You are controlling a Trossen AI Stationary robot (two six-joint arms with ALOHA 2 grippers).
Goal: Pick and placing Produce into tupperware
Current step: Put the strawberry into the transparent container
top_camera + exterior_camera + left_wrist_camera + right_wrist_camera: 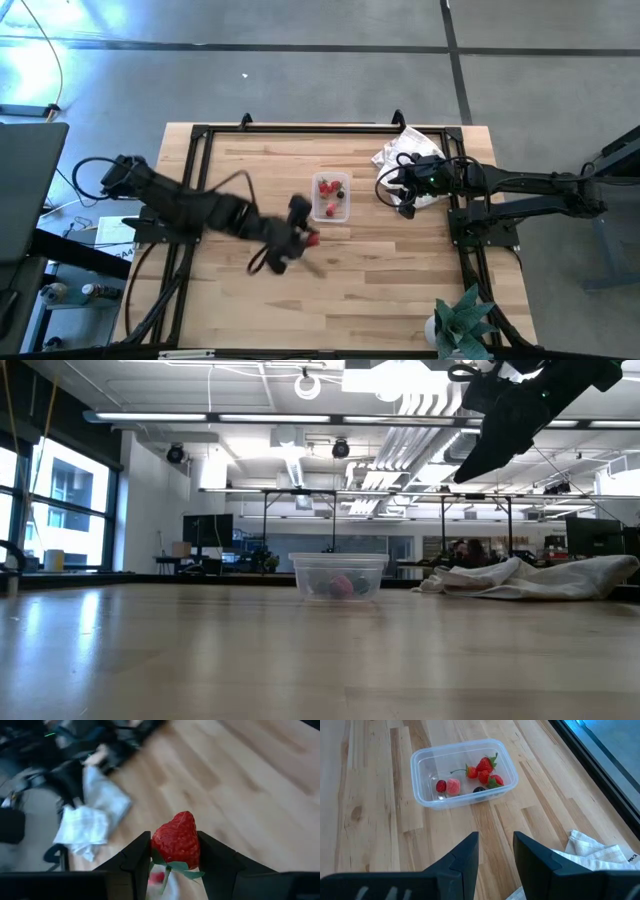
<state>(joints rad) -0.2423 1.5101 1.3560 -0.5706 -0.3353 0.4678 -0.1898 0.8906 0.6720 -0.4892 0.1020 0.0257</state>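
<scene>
Strawberry (176, 840) clamped in left jaws (175, 857), seven pieces in tupperware (464, 772), right jaws (495, 851) parted, empty.

arms: black, jointed | cables: black, looped | hand: two dark fingers

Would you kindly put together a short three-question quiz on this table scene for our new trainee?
1. True or false: the left gripper holds a strawberry.
2. Where does the clear tub sit relative to the white cloth?
A) on top of it
B) beside it on bare wood
C) under it
3. Fill in: the right gripper holds ____.

Key:
1. True
2. B
3. nothing; it is open, hovering near the cloth.
</scene>
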